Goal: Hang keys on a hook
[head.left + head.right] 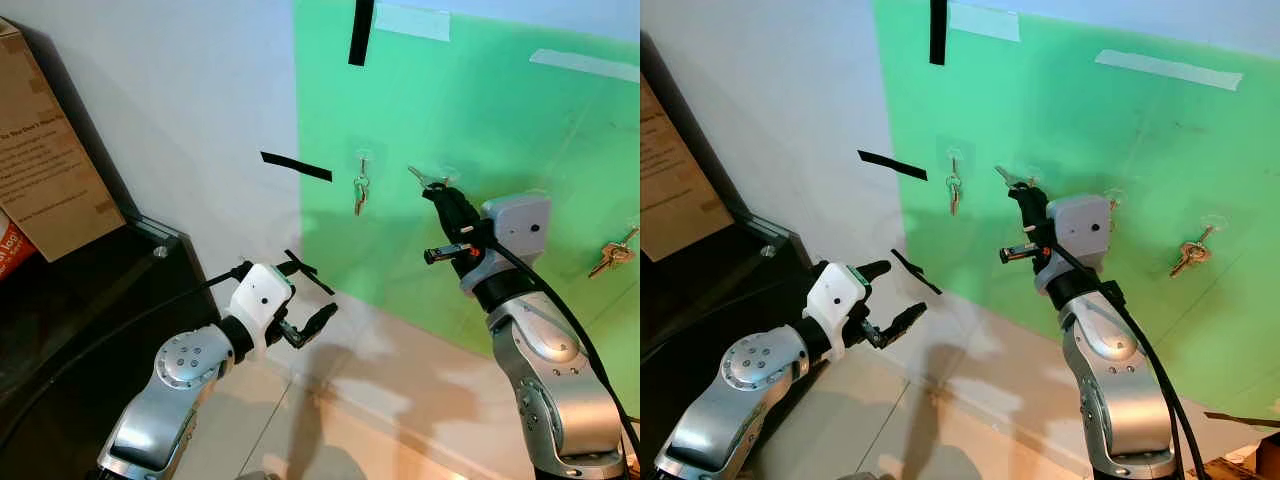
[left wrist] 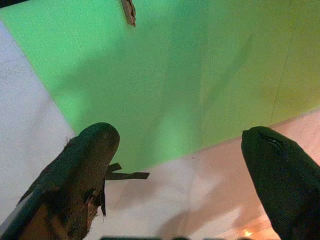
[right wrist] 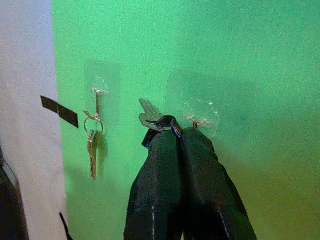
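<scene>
A cardboard box [image 1: 40, 160] leaned against the white wall at far left. The left hand [image 1: 300, 297] hovered low by the wall, its fingers spread wide and holding nothing. On the green board [image 1: 500, 110], one set of keys [image 1: 360, 190] hung from a clear hook [image 3: 98, 86]. Just beside it, the right hand [image 3: 172, 131] had its fingers pressed together, pinching the keys [image 3: 150, 117] right at the next clear hook [image 3: 200, 114]. Another bunch [image 1: 612, 255] hung at far right.
</scene>
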Controlling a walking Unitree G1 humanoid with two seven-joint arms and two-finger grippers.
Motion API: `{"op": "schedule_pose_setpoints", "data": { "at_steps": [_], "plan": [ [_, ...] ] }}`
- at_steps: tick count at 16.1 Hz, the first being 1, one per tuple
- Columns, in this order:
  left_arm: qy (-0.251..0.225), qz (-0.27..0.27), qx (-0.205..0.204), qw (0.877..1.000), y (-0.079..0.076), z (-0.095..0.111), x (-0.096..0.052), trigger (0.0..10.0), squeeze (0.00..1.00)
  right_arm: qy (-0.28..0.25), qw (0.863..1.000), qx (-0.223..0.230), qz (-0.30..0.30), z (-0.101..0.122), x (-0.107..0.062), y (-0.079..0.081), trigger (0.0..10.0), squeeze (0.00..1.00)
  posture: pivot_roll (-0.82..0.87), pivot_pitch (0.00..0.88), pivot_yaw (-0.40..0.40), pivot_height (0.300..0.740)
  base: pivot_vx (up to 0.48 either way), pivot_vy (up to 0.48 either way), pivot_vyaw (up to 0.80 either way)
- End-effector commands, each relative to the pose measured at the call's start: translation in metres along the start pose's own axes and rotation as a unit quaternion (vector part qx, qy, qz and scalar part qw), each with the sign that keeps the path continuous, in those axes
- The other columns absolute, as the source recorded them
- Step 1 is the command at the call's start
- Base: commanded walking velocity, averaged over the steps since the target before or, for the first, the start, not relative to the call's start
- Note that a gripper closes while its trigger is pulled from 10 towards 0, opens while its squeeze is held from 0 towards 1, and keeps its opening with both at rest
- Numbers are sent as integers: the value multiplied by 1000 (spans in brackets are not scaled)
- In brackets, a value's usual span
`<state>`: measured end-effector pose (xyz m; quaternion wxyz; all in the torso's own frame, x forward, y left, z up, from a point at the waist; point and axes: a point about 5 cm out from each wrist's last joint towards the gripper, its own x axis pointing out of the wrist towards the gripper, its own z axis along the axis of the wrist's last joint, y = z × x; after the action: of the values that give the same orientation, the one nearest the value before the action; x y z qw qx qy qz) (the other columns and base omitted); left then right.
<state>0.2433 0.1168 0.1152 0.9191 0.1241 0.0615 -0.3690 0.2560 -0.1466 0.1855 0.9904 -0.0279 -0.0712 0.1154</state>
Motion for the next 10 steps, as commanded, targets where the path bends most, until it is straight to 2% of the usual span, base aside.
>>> {"op": "schedule_pose_setpoints", "data": {
  "at_steps": [1, 6, 7, 10],
  "plan": [
    [-4, -6, 7, 1000, 0, 3, 1, 10000, 102, 1, 1000, 5, -10, 1, 2, -4, 10000, 0, -65, 0, 39, 740, 0, 0, 0],
    [-13, -9, 4, 1000, -1, 6, 1, 10000, 106, 59, 996, 35, -58, -16, 1, -14, 10000, 0, -66, 0, 42, 740, 0, 0, 0],
    [-16, -11, 3, 1000, -1, 7, 1, 10000, 106, 85, 993, 48, -64, -24, -1, -16, 10000, 0, -66, 0, 42, 740, 0, 0, 0],
    [-18, -11, 3, 1000, -1, 8, 2, 10000, 102, 91, 994, 46, -48, -26, -3, -11, 10000, 0, -66, 0, 42, 740, 0, 0, 0]
  ]
}}
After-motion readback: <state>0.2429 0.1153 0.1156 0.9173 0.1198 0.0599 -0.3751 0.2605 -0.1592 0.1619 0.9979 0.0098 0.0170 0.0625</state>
